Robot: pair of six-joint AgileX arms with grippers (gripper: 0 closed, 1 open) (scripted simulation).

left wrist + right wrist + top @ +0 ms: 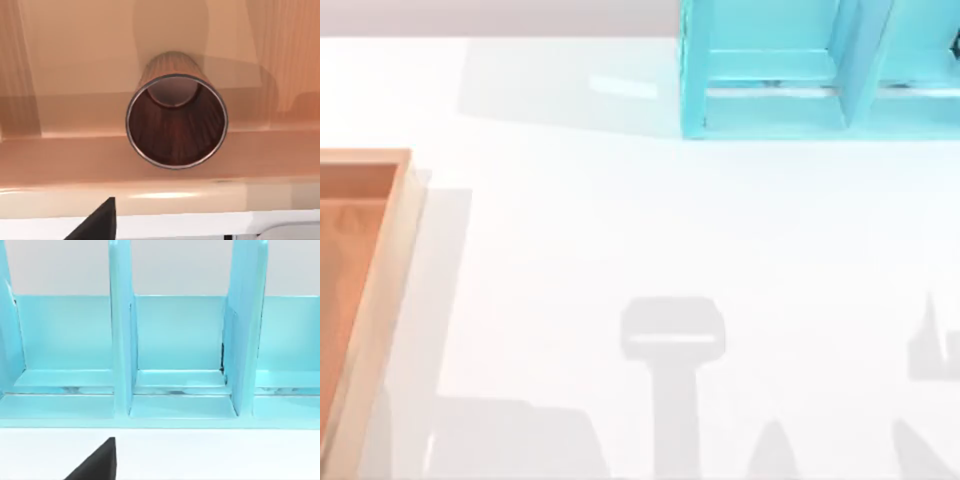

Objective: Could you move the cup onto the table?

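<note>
The cup (pixel 176 122), a reddish-brown ribbed tumbler with a round metal-looking rim, sits inside the orange-brown wooden tray (pixel 150 195) in the left wrist view, its open mouth turned to the camera. I cannot tell whether it stands upright. A black part of my left gripper (pixel 97 225) shows near the tray's outer rim, apart from the cup and over the white table (pixel 190 224). The table (pixel 620 220) spreads across the top view. A black part of my right gripper (pixel 97 462) hangs over the table in front of the shelf unit.
The wooden tray (pixel 408 230) lies at the table's left edge. A turquoise shelf unit (pixel 770 105) with upright dividers (pixel 120 340) stands at the back right. Arm shadows fall on the table's front half.
</note>
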